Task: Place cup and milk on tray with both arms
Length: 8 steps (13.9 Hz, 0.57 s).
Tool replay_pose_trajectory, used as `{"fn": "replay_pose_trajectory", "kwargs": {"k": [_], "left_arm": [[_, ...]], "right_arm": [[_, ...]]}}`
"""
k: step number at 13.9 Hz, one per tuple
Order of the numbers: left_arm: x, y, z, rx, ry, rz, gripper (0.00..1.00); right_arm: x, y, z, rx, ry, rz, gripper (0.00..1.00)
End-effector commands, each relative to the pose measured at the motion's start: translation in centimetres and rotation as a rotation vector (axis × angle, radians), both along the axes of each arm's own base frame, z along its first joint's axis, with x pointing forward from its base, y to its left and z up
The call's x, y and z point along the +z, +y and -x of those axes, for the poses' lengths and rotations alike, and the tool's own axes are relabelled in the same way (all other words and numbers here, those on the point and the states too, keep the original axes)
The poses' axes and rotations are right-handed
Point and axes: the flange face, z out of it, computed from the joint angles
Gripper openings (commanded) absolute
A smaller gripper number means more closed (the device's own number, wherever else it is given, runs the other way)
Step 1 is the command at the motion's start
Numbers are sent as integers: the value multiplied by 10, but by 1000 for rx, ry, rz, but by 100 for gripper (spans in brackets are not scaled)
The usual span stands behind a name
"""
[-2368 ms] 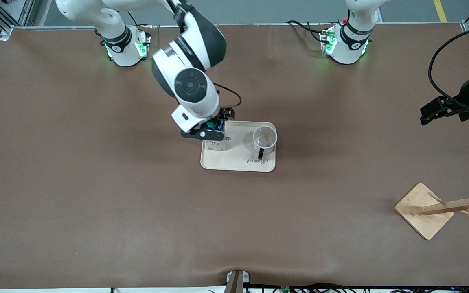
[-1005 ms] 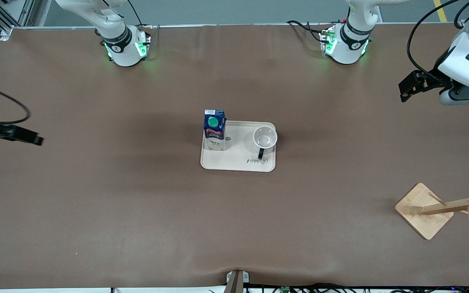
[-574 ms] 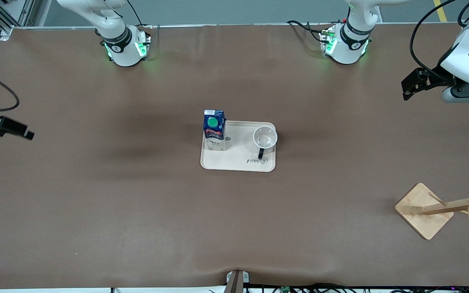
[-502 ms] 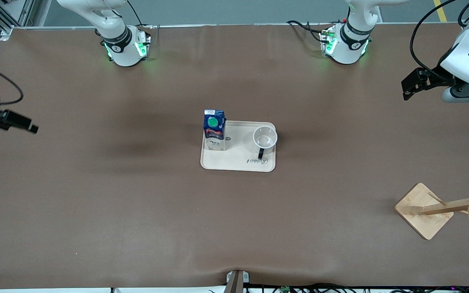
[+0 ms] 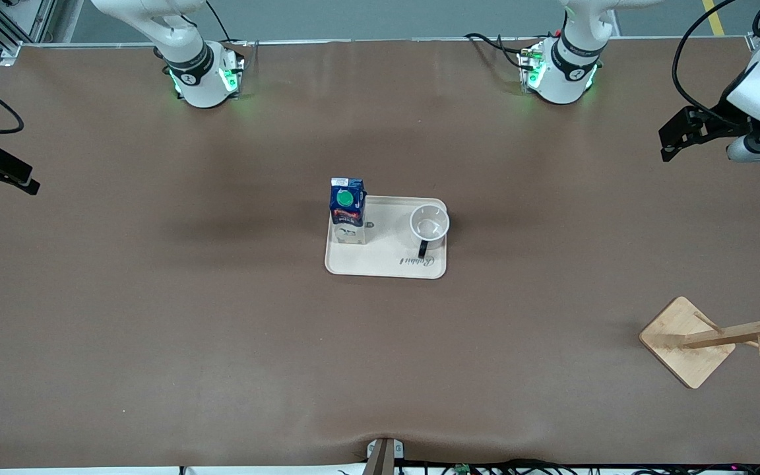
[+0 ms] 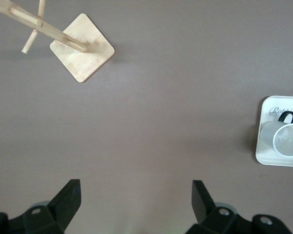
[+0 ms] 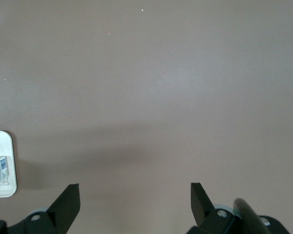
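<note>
Judging by how things lie, the placing looks done: nearest the front camera among the task's things, the tray (image 5: 385, 262) sits mid-table, with the cup (image 5: 429, 224) upright on its end toward the left arm, handle pointing at the front camera. The milk (image 5: 348, 211) stands upright on the tray's end toward the right arm, well clear of the cup. Nothing is gripped, so the next move seems to call only for parking both arms.

A wooden rack (image 5: 710, 338) stands upright toward the left arm's end, nearer the front camera than the tray.

The right gripper (image 7: 133, 203) hangs over bare table at the right arm's end, jaws spread and empty. The left gripper (image 6: 136, 201) hangs over bare table at the left arm's end, jaws likewise spread wide, holding nothing.
</note>
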Motion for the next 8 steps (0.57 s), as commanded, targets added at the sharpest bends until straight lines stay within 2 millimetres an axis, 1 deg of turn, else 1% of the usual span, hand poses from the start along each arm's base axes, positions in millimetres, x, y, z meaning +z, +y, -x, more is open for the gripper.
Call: {"fn": "replay_pose_trajectory", "kwargs": {"k": [1,2,5,8], "left_arm": [[8,2,3,-12,-9,18,100],[7,2,3,-13,-5,16,100],[7,3,8,-12,28,17,100],[6,0,10,-12,46,42,100]], "right_arm": [[24,-2,-6,3,-34,29,100],[31,-1,-6,6,-47,33,100],[30,-1,-4,5,-34,33,100],[27,-8,-5,-8,-30,22,100]]}}
